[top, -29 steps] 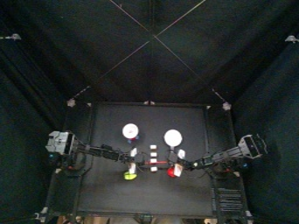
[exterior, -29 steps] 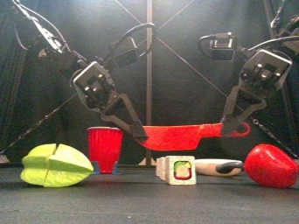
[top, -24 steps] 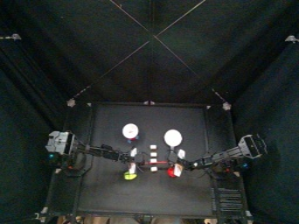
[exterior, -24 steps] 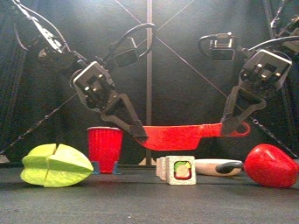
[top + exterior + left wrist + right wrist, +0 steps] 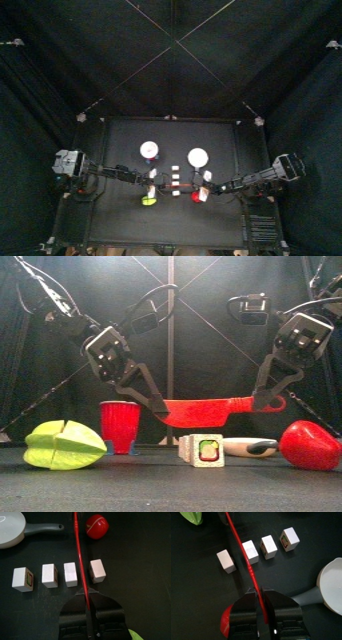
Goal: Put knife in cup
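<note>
The knife [image 5: 207, 410] is a red knife hanging level above the table, held at both ends. My left gripper [image 5: 160, 413] is shut on its blade tip and my right gripper [image 5: 263, 404] is shut on its handle end. In each wrist view the knife shows edge-on as a thin red line, knife [image 5: 81, 559] and knife [image 5: 243, 557], running out from between the jaws. The red cup [image 5: 119, 426] stands upright on the table, below and left of the blade tip. From above, the cup [image 5: 148, 150] shows a whitish inside.
A green star fruit [image 5: 64, 444] lies front left and a red rounded fruit [image 5: 310, 445] front right. A row of small white blocks [image 5: 60, 574] sits under the knife. A white pan [image 5: 13, 529] with a dark handle lies beyond them.
</note>
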